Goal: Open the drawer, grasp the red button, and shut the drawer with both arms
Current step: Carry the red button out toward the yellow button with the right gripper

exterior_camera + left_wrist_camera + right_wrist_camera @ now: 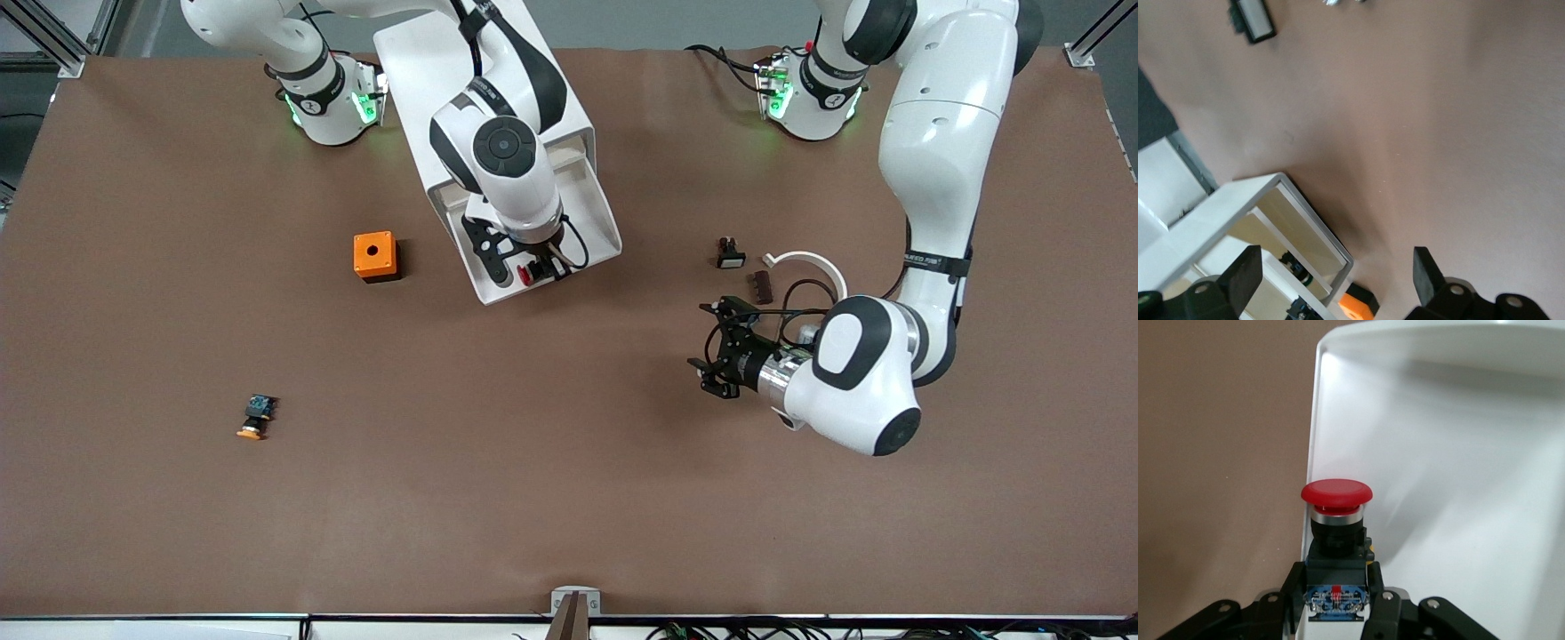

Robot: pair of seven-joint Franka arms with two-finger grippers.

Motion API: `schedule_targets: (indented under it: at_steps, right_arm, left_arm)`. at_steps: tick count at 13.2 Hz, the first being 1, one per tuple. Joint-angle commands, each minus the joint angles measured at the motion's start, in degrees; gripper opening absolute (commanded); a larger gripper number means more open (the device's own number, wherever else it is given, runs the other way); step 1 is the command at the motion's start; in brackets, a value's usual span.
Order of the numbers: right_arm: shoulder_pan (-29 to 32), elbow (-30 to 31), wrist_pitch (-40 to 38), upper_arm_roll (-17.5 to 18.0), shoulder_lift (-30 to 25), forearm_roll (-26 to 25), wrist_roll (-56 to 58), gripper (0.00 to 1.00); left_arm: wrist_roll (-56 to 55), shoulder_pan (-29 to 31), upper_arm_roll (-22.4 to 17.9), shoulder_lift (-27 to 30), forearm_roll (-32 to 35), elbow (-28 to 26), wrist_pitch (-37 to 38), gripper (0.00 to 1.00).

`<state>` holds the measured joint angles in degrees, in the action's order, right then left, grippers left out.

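Note:
The white cabinet (413, 62) stands between the arm bases, with one drawer (594, 213) pulled out toward the front camera. My right gripper (533, 269) is over the open drawer's front part and is shut on the button (524, 275). In the right wrist view the fingers (1293, 587) clamp the button's black-and-blue body and its red cap (1337, 491) stands above the drawer's white rim (1313, 453). My left gripper (707, 338) is open and empty over bare table toward the left arm's end. Its wrist view shows the gripper (1336, 273) wide open, facing the cabinet (1238, 200).
An orange cube with a hole (374, 255) sits beside the drawer toward the right arm's end. A button with an orange-yellow cap (256, 418) lies nearer the front camera. A small black-and-white part (730, 254), a brown piece (762, 285) and a white arc (813, 265) lie near the left gripper.

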<state>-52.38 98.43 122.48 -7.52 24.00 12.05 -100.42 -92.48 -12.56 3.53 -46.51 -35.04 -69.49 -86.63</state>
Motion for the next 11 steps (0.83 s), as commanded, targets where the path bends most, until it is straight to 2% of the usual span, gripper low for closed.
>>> schedule_targets:
  at_steps: [1,4,6,11]
  right_arm:
    - [-1.15,0.02,-1.45,-0.65,-1.59,-0.36,3.89,0.03]
    - [1.21,-4.63,-8.72,-1.09,-3.52,-0.36,11.54,0.00]
    - [4.02,-7.01,-11.82,-1.44,-4.48,-0.45,21.53,0.00]
    - [17.28,-8.34,-15.52,-1.88,-5.37,-0.45,51.23,0.00]
  left_arm:
    - [10.00,-0.71,-0.81,2.47,4.16,-0.47,-0.47,0.99]
    - [18.44,-2.38,-0.28,3.79,12.08,-0.47,-0.64,0.99]
    - [25.39,-5.01,-0.72,4.23,14.81,-0.47,-1.87,0.99]
    - [36.47,-9.93,-0.28,4.06,23.42,-0.82,-10.29,0.99]
